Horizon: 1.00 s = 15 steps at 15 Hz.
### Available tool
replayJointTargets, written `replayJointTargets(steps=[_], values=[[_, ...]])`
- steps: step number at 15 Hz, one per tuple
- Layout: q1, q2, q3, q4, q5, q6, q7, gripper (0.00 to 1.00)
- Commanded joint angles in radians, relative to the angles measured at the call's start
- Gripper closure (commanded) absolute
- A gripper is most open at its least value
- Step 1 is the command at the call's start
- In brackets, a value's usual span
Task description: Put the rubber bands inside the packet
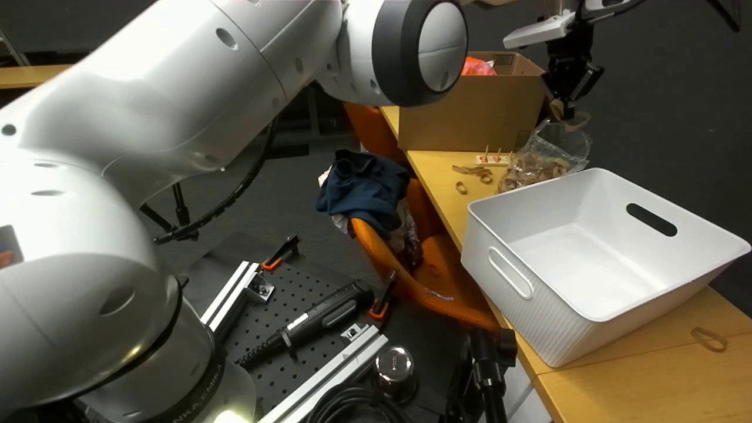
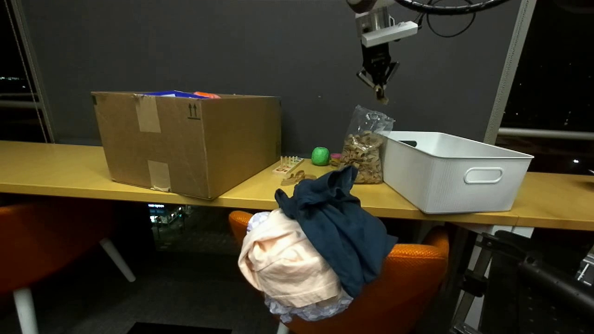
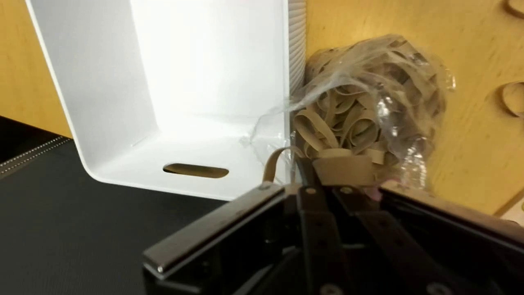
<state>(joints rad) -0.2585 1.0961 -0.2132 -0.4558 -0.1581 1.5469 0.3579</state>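
Observation:
The packet (image 1: 564, 140) is a clear plastic bag standing on the table against the white tub, its lower part full of tan rubber bands; it also shows in an exterior view (image 2: 367, 119) and the wrist view (image 3: 366, 76). Its top looks open. My gripper (image 1: 567, 109) is shut on a rubber band (image 1: 578, 122), which hangs from the fingertips just above the packet's mouth. The held rubber band shows in an exterior view (image 2: 381, 96) and the wrist view (image 3: 344, 170); whether it is more than one is unclear. Loose rubber bands (image 2: 297, 177) lie on the table beside the packet.
The white tub (image 2: 478, 176) stands touching the packet. A cardboard box (image 2: 241, 139) stands farther along the table. A small pegboard (image 2: 288, 164), a green ball-like object (image 2: 320, 156) and another rubber band (image 1: 709, 339) lie on the table. A chair with clothes (image 2: 343, 232) stands in front.

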Motion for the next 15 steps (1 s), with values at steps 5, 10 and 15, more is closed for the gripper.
replayJointTargets(steps=[5, 10, 15], values=[[-0.045, 0.104, -0.009, 0.031, 0.003, 0.065, 0.021, 0.92], [-0.023, 0.056, -0.016, 0.010, -0.005, 0.126, 0.028, 0.44], [0.011, -0.017, -0.007, 0.024, -0.002, 0.131, 0.025, 0.08]])
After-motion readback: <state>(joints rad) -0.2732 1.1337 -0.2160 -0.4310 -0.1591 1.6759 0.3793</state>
